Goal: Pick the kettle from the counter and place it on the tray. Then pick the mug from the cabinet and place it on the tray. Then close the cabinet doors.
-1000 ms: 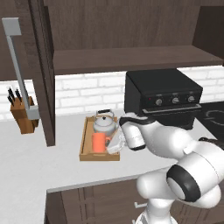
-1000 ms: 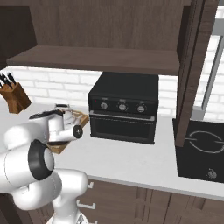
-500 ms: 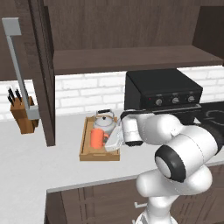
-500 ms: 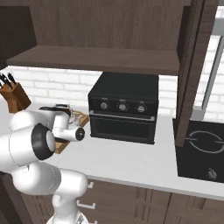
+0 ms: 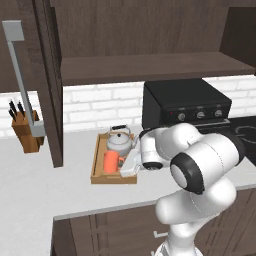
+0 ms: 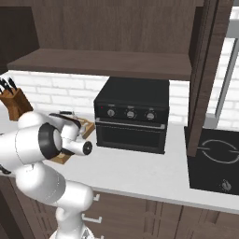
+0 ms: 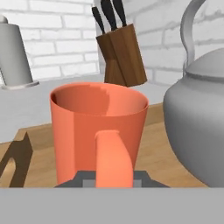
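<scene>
The cabinet doors (image 5: pixel 47 85) stand open above the counter (image 5: pixel 45 187), one swung out at the left, the other (image 6: pixel 205 74) at the right. On the counter, the tray (image 5: pixel 100 172) carries the kettle (image 5: pixel 120 142) at its far side and the mug (image 5: pixel 111 161) just in front of it, upright. The gripper (image 5: pixel 131 167) sits low at the mug's right, and the mug's handle (image 7: pixel 113 159) stands between its narrowed fingers, seemingly gripped. Letting go and backing off rightward looks to be next, before the doors.
</scene>
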Tool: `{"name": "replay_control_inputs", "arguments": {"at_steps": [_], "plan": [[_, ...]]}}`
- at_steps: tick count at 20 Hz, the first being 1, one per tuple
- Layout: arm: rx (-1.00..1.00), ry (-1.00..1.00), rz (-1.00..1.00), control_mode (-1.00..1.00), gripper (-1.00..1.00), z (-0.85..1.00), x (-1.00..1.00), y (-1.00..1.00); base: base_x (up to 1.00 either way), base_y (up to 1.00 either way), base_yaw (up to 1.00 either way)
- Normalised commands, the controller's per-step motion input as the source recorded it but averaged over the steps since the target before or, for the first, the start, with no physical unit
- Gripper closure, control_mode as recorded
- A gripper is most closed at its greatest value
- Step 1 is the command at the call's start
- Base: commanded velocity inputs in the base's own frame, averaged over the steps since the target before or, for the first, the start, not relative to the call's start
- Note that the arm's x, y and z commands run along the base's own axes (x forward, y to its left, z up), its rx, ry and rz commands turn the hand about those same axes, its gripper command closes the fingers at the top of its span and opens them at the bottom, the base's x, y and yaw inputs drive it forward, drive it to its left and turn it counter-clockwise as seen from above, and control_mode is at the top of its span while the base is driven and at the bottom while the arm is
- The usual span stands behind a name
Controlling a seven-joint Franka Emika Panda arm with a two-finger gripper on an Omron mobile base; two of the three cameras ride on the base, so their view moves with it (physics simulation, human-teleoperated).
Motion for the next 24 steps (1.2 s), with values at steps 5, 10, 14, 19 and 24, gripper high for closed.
{"name": "replay_control_inputs", "arguments": {"at_steps": [5,10,14,19,24], "plan": [[0.00,0.00,0.00,-1.00,1.00,-0.23,0.00,0.02,0.00,0.00,0.00],[0.00,0.00,0.00,-1.00,-1.00,-0.20,0.00,0.09,0.00,0.00,0.00],[0.00,0.00,0.01,-1.00,-1.00,0.00,-0.03,0.00,0.00,0.00,0.00],[0.00,-0.01,0.02,-1.00,-1.00,0.06,-0.15,-0.01,0.00,0.00,0.00],[0.00,-0.03,0.00,-1.00,-1.00,0.37,-0.15,-0.14,0.00,0.00,0.00]]}}
